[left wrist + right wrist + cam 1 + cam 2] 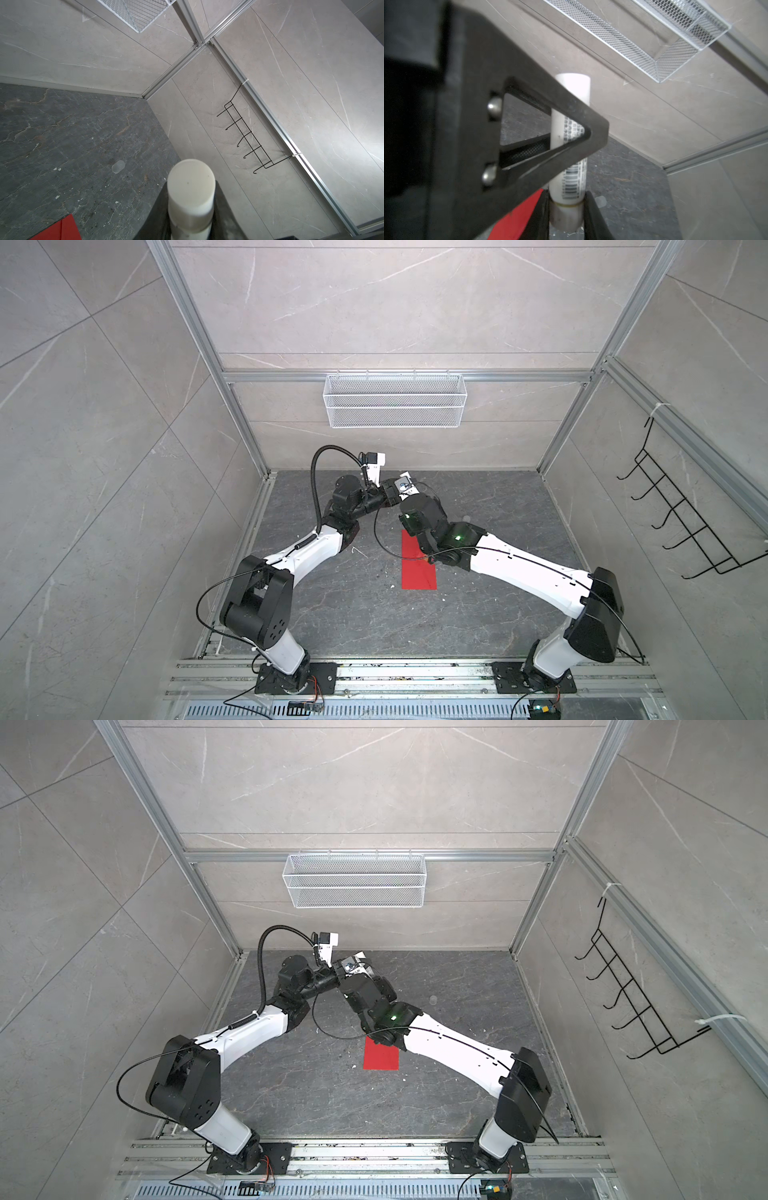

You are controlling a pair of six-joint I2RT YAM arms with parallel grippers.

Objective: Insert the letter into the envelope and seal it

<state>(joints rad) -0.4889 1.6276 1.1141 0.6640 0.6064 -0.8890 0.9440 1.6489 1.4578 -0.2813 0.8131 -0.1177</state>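
Shows left gripper (334,974) and right gripper (347,968) meeting tip to tip above the far floor (457,1094), with jaws hidden. Shows envelope (381,1057) flat mid-floor, far end under the right arm (453,1048). Shows basket (357,896) hung behind.

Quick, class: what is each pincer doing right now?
Left pincer: closed on the white glue stick.
Right pincer: closed on the same glue stick.

The envelope (417,568) is bright red, the table (478,614) dark grey with thin pale lines, the glue stick (572,128) white with black stripes, the far basket (392,406) white mesh, and the hook rack (681,522) on the right black.
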